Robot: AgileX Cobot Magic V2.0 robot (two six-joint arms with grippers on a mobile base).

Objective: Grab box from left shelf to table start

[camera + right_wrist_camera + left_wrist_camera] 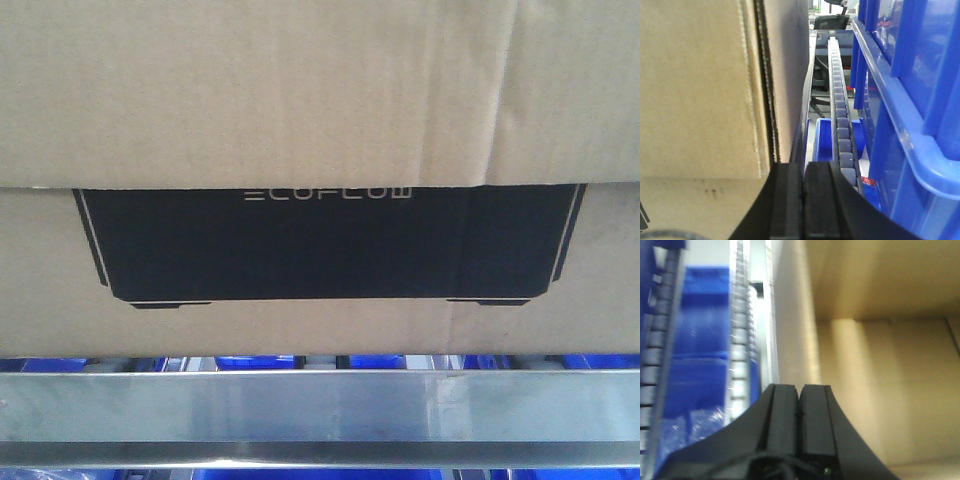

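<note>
Brown cardboard box (300, 90) above silver metal shelf rail (320, 405); left gripper (800, 392) and right gripper (803, 172) each pressed together, holding nothing.

The box (320, 90) is plain tan cardboard, its near face printed with a black panel (330, 245) edged in thin white lines and lettered in white. The rail (320, 405) below it is silver-grey. The bins (910, 100) on the right are bright blue and the roller track (840, 115) is grey. The left gripper (800, 389) and right gripper (802, 166) are matte black.
</note>
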